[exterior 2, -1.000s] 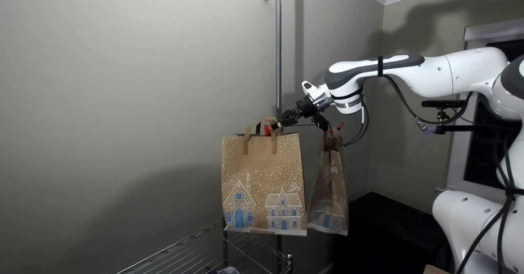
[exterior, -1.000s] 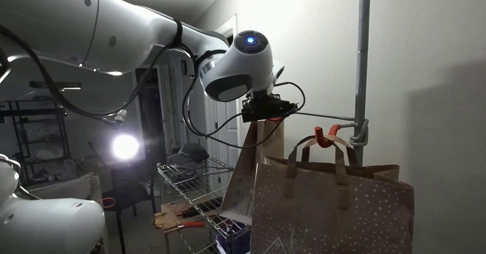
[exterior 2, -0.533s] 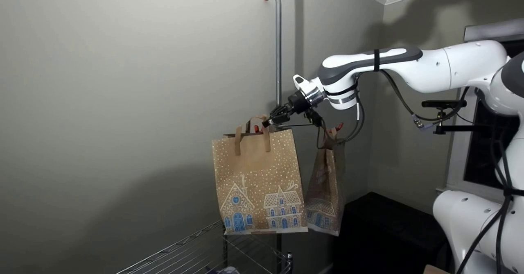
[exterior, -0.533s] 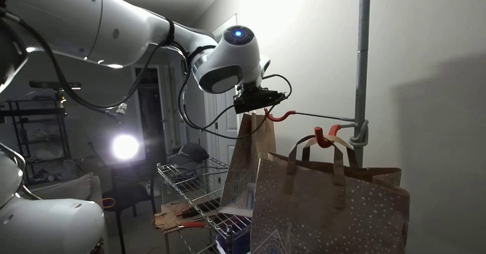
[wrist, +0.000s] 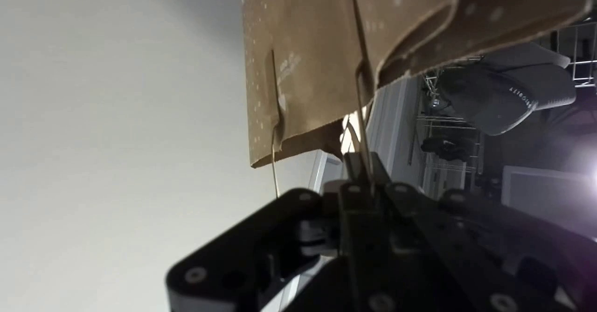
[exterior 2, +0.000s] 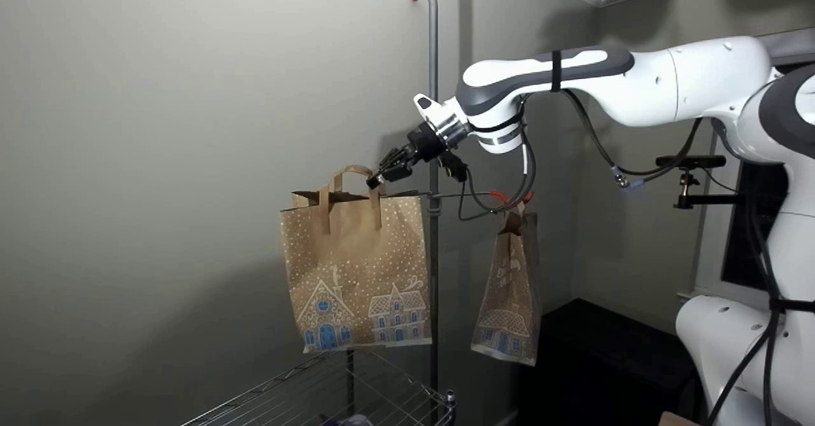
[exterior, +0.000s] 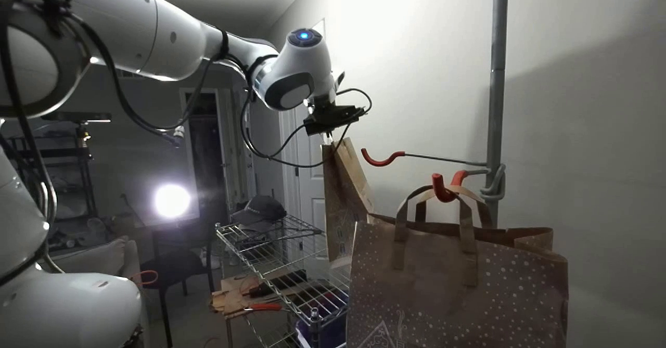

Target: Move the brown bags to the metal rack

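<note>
Robotiq gripper [exterior 2: 374,182], pinched on one side of a paper handle [exterior 2: 325,208]; the house-printed brown bag [exterior 2: 356,254] hangs tilted near the wire rack [exterior: 276,265]. The off-centre hold may let it swing and snag the rack's edge. Second brown bag [exterior 2: 507,292]: on a red-tipped hook [exterior: 438,184].

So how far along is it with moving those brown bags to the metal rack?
Looks partly done: one brown bag is unhooked, and a red hook is bare. In hand: the gripper holds that bag in midair. Left: setting it on the metal rack, then fetching the other brown bag, which hangs from a second red hook.
</note>
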